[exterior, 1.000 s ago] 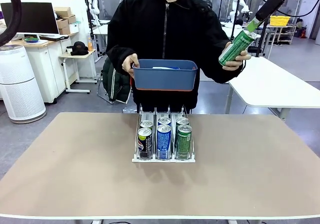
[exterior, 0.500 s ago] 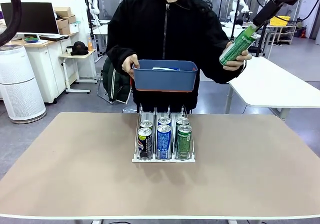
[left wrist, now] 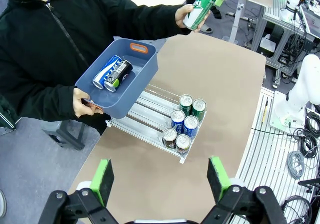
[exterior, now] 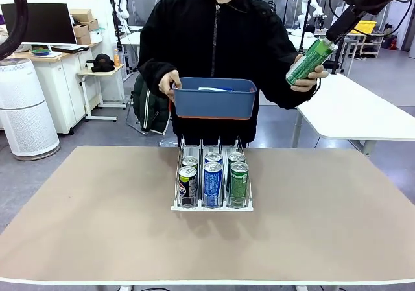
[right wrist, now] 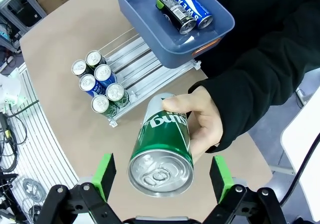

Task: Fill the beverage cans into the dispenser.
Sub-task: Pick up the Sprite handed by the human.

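The person's hand holds a green beverage can (exterior: pixel 310 61) up at the far right, silver top toward my right gripper (exterior: pixel 331 39). In the right wrist view that can (right wrist: pixel 161 151) lies between the open fingers of my right gripper (right wrist: pixel 162 176), with a gap on each side. The dispenser (exterior: pixel 212 203) stands mid-table with several cans in its three lanes: black (exterior: pixel 187 186), blue (exterior: pixel 213 184) and green (exterior: pixel 238 184) in front. My left gripper (left wrist: pixel 161 180) hangs open high above the table, empty.
The person's other hand holds a blue bin (exterior: pixel 214 103) above the dispenser's far end. Two cans lie in it, one blue-and-white (left wrist: pixel 106 72) and one dark (left wrist: pixel 120 75). A white table (exterior: pixel 356 113) stands behind at the right.
The right gripper has shifted slightly down and closer around the held can's top, and the hand tilted the can a little toward it. The left gripper has stayed still.
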Available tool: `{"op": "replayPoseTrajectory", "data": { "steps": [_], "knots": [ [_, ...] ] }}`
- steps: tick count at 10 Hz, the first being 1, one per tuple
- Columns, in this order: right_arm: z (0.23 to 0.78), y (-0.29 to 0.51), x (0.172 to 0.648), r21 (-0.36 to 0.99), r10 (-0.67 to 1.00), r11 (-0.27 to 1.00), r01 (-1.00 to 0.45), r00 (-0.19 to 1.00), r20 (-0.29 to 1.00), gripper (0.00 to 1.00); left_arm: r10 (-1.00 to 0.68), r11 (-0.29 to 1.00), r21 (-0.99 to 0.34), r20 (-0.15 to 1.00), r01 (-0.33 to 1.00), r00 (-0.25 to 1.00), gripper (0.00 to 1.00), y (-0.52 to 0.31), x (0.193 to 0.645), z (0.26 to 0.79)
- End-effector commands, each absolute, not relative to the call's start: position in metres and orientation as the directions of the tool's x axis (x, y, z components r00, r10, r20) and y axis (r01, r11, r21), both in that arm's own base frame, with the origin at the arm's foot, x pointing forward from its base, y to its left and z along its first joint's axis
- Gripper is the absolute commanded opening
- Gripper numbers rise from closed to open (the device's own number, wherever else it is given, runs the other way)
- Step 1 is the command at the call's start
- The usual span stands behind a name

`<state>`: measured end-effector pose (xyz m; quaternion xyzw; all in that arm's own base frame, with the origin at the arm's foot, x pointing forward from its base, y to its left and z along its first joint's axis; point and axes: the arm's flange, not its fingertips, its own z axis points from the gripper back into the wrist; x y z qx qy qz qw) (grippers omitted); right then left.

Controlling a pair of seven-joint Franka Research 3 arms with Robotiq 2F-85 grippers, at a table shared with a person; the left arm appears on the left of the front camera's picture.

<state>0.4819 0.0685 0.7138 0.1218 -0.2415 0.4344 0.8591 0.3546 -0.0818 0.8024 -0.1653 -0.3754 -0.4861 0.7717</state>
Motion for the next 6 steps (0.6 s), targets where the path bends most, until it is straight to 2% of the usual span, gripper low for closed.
{"op": "replayPoseTrajectory", "data": {
  "steps": [1, 6],
  "knots": [
    [0.709, 0.067, 0.483, 0.055, 0.666, 0.596, -0.801, 0.532, 0.523, 1.0, -0.623, 0.467, 0.101, 0.743, 0.879, 0.245, 1.0, -0.082, 0.354, 0.802],
    [0.696, 0.069, 0.49, 0.096, 0.655, 0.588, -0.803, 0.542, 0.527, 1.0, -0.623, 0.467, 0.101, 0.743, 0.879, 0.245, 1.0, -0.082, 0.354, 0.802]
  ]
}}
